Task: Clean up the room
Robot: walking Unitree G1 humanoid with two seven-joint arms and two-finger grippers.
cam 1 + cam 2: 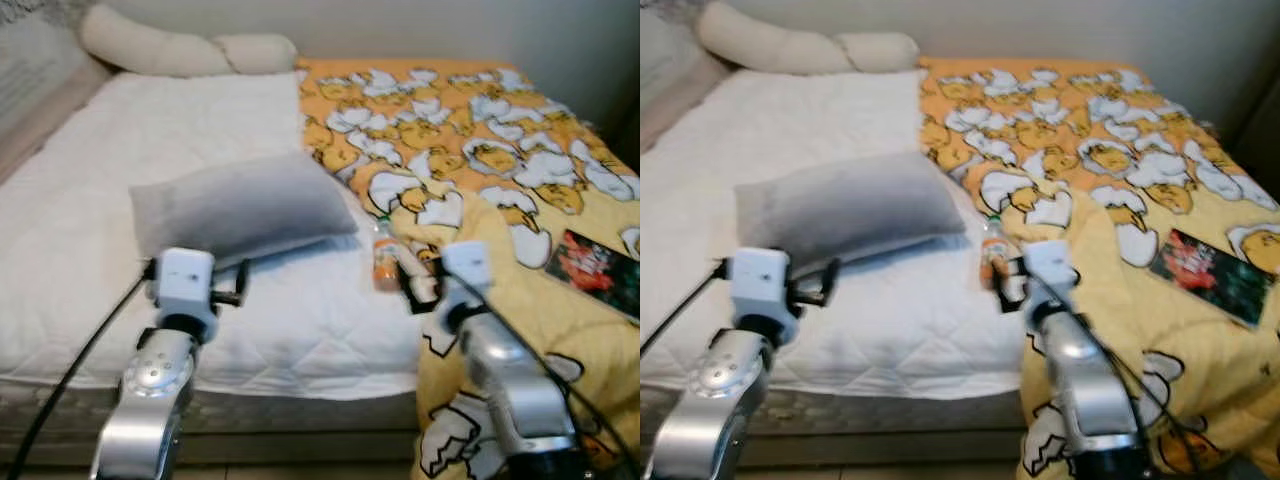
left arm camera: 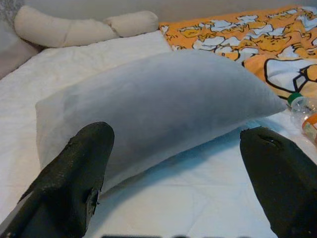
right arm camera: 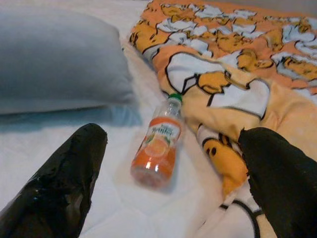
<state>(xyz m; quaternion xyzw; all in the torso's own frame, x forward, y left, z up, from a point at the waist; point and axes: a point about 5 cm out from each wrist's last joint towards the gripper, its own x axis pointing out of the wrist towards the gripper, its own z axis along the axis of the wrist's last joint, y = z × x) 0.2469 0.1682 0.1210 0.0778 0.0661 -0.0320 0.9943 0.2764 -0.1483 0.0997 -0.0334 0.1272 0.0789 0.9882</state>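
Reaching with your right gripper spread wide, you risk rolling the bottle, lying near between pillow and blanket; left gripper hovers wide too.

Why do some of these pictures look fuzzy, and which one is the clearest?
Left eye view and right eye view: soft all over, so the egg-print blanket and the book smear. Right wrist view: the orange bottle shows its label, and the near black fingers look sharp. Left wrist view: sharpest, the gray pillow looks smooth, with a bluish shadow beneath.
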